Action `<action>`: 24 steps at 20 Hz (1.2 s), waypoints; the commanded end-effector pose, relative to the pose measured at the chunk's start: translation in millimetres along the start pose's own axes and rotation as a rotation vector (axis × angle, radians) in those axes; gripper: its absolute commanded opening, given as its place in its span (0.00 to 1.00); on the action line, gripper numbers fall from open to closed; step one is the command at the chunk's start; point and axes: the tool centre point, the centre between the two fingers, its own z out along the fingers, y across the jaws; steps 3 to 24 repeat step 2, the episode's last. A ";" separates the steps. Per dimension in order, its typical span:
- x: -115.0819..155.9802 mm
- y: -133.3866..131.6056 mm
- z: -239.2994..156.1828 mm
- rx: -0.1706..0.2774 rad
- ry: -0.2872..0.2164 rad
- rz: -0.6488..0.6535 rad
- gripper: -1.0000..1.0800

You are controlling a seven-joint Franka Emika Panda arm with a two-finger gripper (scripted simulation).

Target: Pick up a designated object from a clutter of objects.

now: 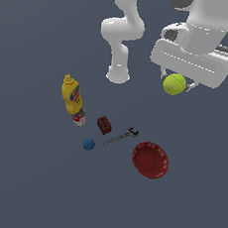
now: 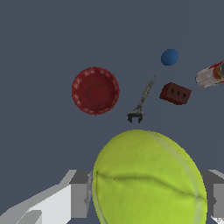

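Note:
The yellow-green tennis ball (image 1: 174, 84) hangs high above the floor, held under the white arm's hand. My gripper (image 1: 175, 85) is shut on it, one finger on each side. In the wrist view the tennis ball (image 2: 148, 179) fills the near part of the picture between the two grey fingers (image 2: 81, 192). Far below lie the other objects: a yellow mustard bottle (image 1: 72, 98) standing upright, a red-and-white can, a dark red block (image 1: 104, 125), a blue ball (image 1: 88, 144), a metal wrench (image 1: 121, 136) and a dark red bowl (image 1: 150, 159).
The arm's white base (image 1: 118, 74) stands behind the clutter in the exterior view. In the wrist view the bowl (image 2: 95, 90), wrench (image 2: 142, 99), block (image 2: 175, 93), blue ball (image 2: 169, 57) and a red-and-white can show on the dark grey floor.

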 end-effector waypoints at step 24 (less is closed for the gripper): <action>2.0 0.3 0.8 0.001 0.000 0.001 0.00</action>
